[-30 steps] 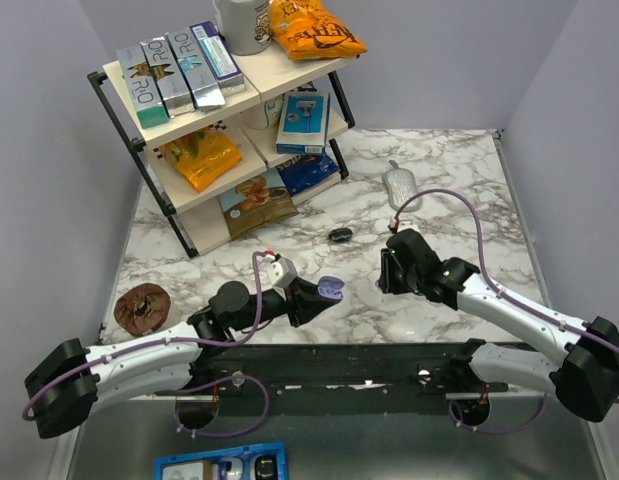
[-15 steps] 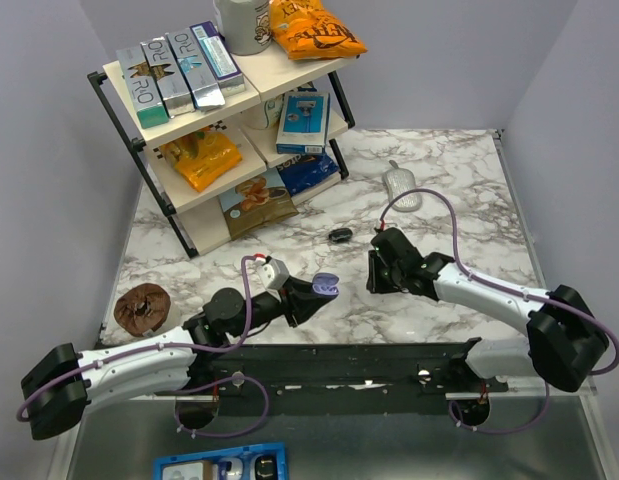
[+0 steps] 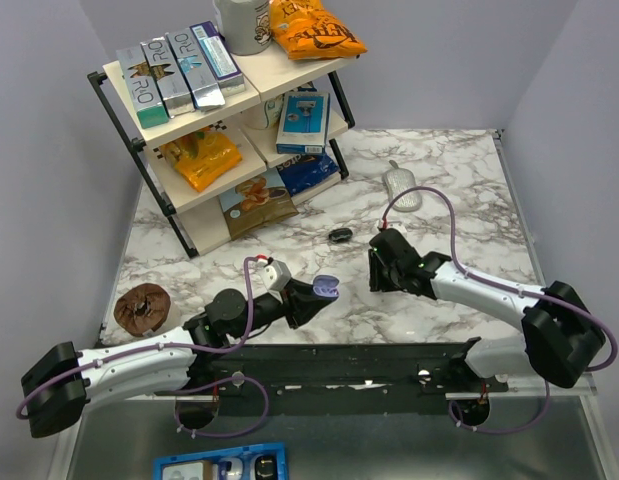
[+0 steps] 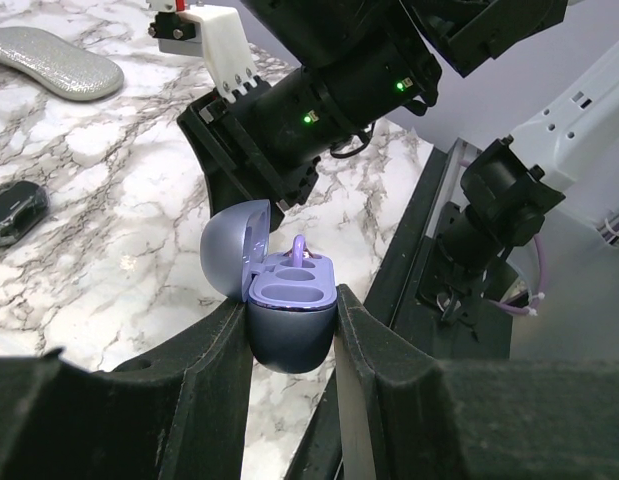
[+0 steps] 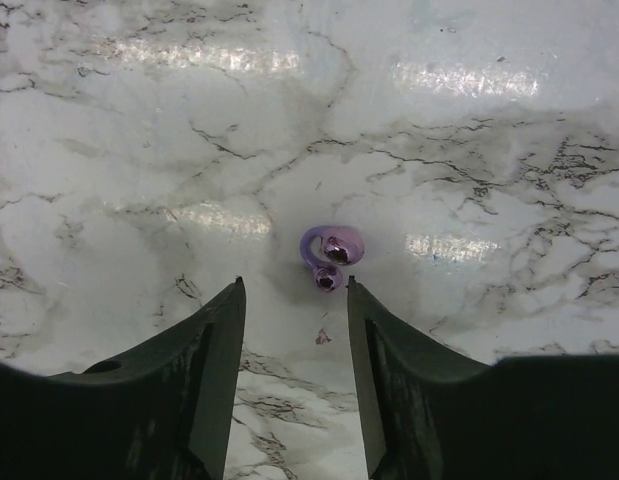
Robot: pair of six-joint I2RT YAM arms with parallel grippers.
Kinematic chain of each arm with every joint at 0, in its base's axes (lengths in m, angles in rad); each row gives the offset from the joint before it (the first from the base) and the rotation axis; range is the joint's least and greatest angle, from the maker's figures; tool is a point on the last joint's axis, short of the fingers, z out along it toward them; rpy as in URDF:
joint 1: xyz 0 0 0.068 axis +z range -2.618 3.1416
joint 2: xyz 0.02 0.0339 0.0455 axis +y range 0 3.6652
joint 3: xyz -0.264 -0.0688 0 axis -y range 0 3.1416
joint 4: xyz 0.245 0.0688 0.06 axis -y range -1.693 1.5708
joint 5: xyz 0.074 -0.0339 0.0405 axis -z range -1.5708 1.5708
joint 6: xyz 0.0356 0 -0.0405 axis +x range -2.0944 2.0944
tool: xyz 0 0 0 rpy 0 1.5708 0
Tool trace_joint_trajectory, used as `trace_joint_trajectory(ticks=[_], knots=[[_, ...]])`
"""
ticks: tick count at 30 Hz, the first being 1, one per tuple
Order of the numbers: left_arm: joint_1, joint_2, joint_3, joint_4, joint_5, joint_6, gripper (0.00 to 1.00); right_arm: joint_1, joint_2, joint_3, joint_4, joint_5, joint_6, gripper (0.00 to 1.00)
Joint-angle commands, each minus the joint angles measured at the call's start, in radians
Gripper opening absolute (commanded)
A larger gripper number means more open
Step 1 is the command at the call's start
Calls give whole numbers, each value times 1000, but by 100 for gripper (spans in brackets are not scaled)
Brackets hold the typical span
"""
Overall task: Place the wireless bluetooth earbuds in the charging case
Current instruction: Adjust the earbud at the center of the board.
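The left hand (image 4: pixel 289 312) is closed on the charging case (image 4: pixel 287 345). It pinches the lower shell between both fingers and holds it above the table (image 3: pixel 459 190), left of centre and toward the near edge. The lid stands open, tipped back. One purple earbud (image 4: pixel 300 252) pokes up from a well of the case, so half the job looks done, though I cannot tell whether it is fully seated. The well beside it appears empty.

To the right, the right hand (image 5: pixel 294 292) hangs low over the table with its fingers spread and nothing between them. The second purple earbud (image 5: pixel 329 257) lies on the marble just beyond the fingertips, a little nearer the right finger and touching neither. By my reading, what remains is to grip this piece, carry it left to the case and set it in the free well. A black oval object (image 3: pixel 340 235) lies farther back on the table, apart from both hands. No black earbuds can be made out.
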Motion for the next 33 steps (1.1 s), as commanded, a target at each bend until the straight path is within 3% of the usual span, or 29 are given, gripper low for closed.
trace_joint_trajectory(ticks=[1, 20, 33], knots=[[-12, -13, 0, -3, -19, 11, 0, -6, 16, -22, 12, 37, 23, 56], [-29, -15, -5, -10, -33, 7, 0, -9, 106, 16, 98, -146, 86, 58], [-44, -21, -6, -27, -51, 4, 0, -9, 139, 71, 143, -160, 73, 57]])
